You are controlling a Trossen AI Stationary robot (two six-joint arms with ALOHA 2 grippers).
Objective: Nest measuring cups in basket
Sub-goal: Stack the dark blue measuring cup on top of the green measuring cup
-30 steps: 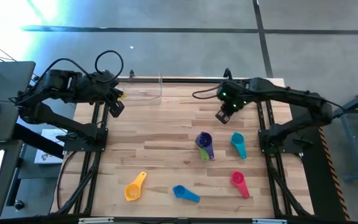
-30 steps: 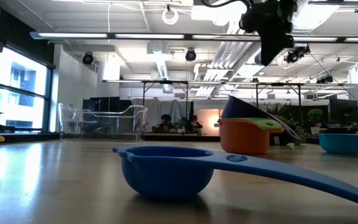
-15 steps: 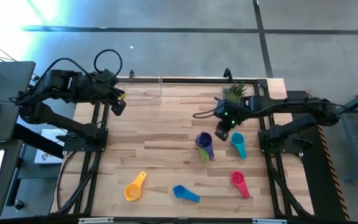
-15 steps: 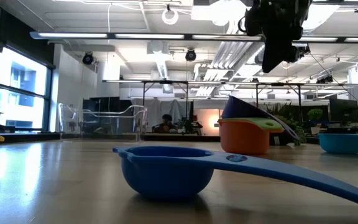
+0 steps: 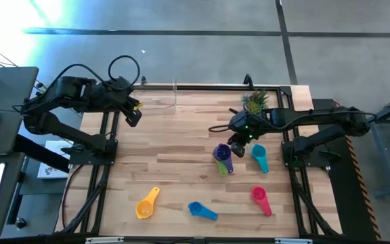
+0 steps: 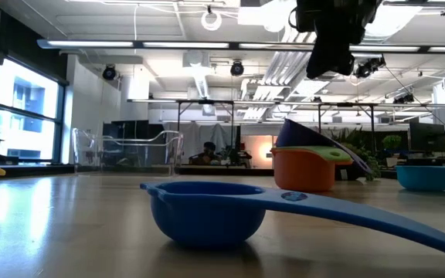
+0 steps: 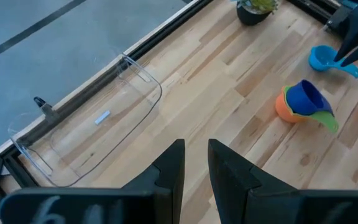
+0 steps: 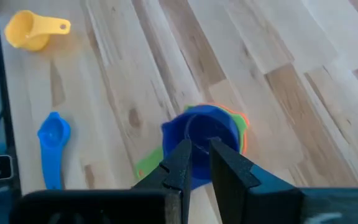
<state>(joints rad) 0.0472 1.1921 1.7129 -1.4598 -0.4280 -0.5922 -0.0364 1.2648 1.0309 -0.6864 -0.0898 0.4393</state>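
A pale butcher-block worktop [image 5: 181,169] carries the scattered set. A clear basket [image 5: 156,100] sits at its far edge toward the left, and a small potted plant [image 5: 254,102] at the far edge toward the right. Near the middle, a stack of purple, green and orange measuring cups [image 5: 223,158] rests just beside a teal cup [image 5: 258,156]. Nearer the front lie a yellow cup [image 5: 147,204], a blue cup [image 5: 202,211] and a pink cup [image 5: 261,199], well apart.
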